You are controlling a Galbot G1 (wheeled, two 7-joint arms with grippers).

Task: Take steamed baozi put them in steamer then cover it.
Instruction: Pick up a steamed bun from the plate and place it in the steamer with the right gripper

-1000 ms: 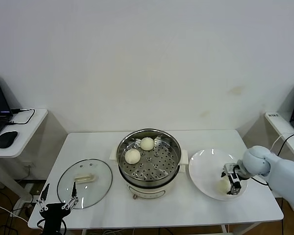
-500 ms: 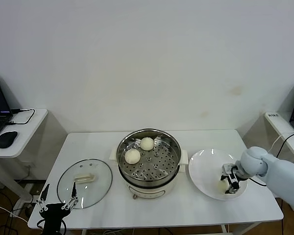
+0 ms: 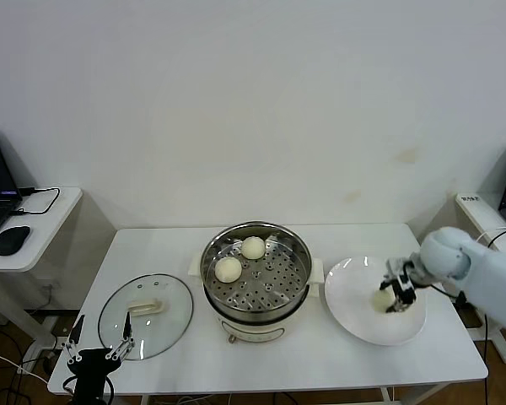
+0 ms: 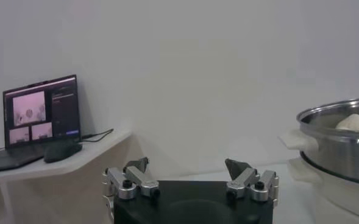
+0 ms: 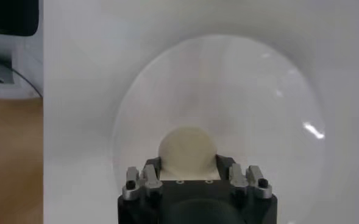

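The left gripper (image 3: 97, 348) is held well above the near left edge of the table (image 3: 169, 245), its fingers (image 4: 136, 165) spread wide with nothing between them or touching them. Beyond and below those fingertips lies the cover (image 3: 145, 315), flat on the table with its cream handle (image 3: 147, 307) uppermost. From the left wrist view the steamer (image 4: 342, 143) stands off to one side of the open fingers, well apart from them, with the top of a bun showing over its rim.

The right gripper (image 3: 395, 297) is over the white plate (image 3: 354, 312) on the right side of the table. Its fingers (image 5: 149, 176) are closed to the width of one steamed baozi (image 5: 188, 151), one on each flank of the bun, so the bun sits gripped between them; in the right wrist view it fills the gap and juts out past the fingertips over the plate. The bun is raised off the plate.

Farther from these fingers, across the plate's rim toward the table's centre, the steamer basket holds two more baozi (image 3: 228, 269), one nearer the front, one (image 3: 253, 247) behind it, close together on the perforated floor, both on the side of the basket away from the right gripper.
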